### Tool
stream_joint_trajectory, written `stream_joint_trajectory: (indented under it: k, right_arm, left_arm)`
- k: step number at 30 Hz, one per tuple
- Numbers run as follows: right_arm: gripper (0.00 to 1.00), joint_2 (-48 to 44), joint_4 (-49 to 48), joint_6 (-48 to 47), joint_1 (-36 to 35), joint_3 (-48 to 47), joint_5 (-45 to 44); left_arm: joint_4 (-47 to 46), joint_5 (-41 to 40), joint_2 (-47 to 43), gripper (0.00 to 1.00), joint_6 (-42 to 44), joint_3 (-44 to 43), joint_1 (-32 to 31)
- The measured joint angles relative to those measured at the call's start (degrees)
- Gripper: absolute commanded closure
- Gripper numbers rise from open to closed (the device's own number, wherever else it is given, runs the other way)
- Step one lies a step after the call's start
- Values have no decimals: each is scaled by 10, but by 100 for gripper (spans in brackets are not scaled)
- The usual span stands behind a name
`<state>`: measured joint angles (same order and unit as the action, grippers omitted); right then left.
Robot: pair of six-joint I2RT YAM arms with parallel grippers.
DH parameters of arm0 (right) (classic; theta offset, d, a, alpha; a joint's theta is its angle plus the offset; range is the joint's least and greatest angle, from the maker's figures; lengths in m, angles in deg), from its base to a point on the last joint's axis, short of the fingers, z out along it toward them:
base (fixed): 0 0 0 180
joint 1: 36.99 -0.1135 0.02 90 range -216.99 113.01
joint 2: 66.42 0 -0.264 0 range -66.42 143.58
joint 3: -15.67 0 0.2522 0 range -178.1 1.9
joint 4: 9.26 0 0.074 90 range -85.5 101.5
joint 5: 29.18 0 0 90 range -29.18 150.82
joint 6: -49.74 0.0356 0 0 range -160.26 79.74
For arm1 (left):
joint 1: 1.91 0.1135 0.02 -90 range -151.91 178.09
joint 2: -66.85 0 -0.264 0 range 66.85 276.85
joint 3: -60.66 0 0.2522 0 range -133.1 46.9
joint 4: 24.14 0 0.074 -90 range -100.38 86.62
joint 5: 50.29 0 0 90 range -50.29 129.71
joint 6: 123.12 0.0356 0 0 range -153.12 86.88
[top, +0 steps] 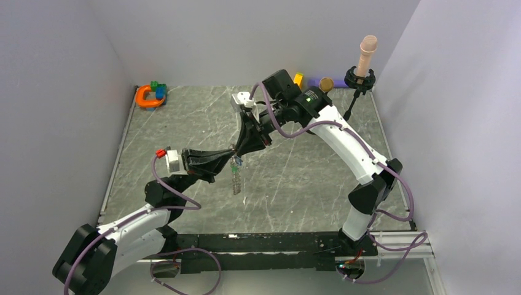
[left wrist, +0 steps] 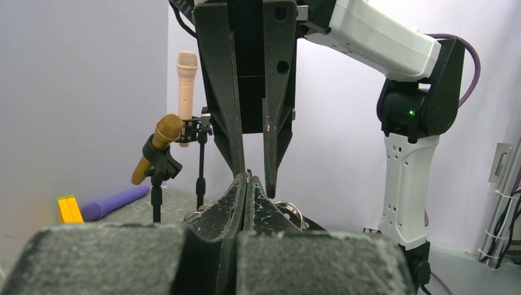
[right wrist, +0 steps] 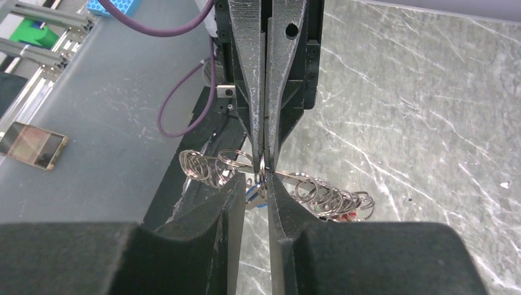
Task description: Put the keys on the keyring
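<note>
The left gripper (right wrist: 263, 161) is pinched tight on the keyring (right wrist: 319, 193), a silvery run of small linked coils held above the marbled grey table (right wrist: 430, 92). The right gripper (right wrist: 258, 190) stands slightly apart astride that pinch. A blue key (right wrist: 250, 194) shows between its fingers; the ring's coils trail to either side.

The grey marbled surface (top: 295, 196) bears an orange horseshoe toy (top: 146, 98) with a green block (top: 156, 85) and a blue block (top: 161, 93) in its far left corner, and a yellow block (top: 298, 78), a gold microphone (top: 325, 84) and a pink microphone (top: 367, 52) on stands near its far right corner.
</note>
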<state>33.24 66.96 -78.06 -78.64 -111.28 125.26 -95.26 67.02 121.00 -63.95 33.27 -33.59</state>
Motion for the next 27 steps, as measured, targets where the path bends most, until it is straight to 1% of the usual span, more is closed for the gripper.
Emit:
stream_joint_trajectory:
  k: [4,8,9,10,12,14,15,18,21,23,25,27]
  right_arm:
    - [100,0,-2,5,0,0,1]
    - [100,0,-5,8,0,0,-1]
    - [100,0,-5,8,0,0,-4]
    - [100,0,-6,8,0,0,-7]
    - [100,0,-5,7,0,0,-18]
    - [100,0,2,1,-2,0,-38]
    - [100,0,7,-4,-2,0,-47]
    - [100,0,39,-36,-2,-1,-83]
    - [100,7,89,-80,-2,-13,-117]
    - [100,12,115,-109,-6,-19,-141]
    - [100,14,132,-132,-13,-19,-167]
    - [100,14,146,-151,-27,-19,-197]
  left_arm:
    - [0,3,1,100,-1,0,0]
    - [0,3,1,100,-1,0,0]
    - [0,3,1,94,-1,0,0]
    - [0,3,1,86,-1,1,1]
    - [1,6,-1,66,0,3,6]
    - [19,19,-21,54,0,4,18]
    - [36,27,-38,52,6,4,24]
    - [153,55,-118,50,44,-9,36]
    - [323,88,-178,52,113,-68,38]
    - [439,112,-188,55,171,-126,38]
    - [533,131,-178,55,217,-171,38]
    - [600,147,-163,55,254,-192,38]
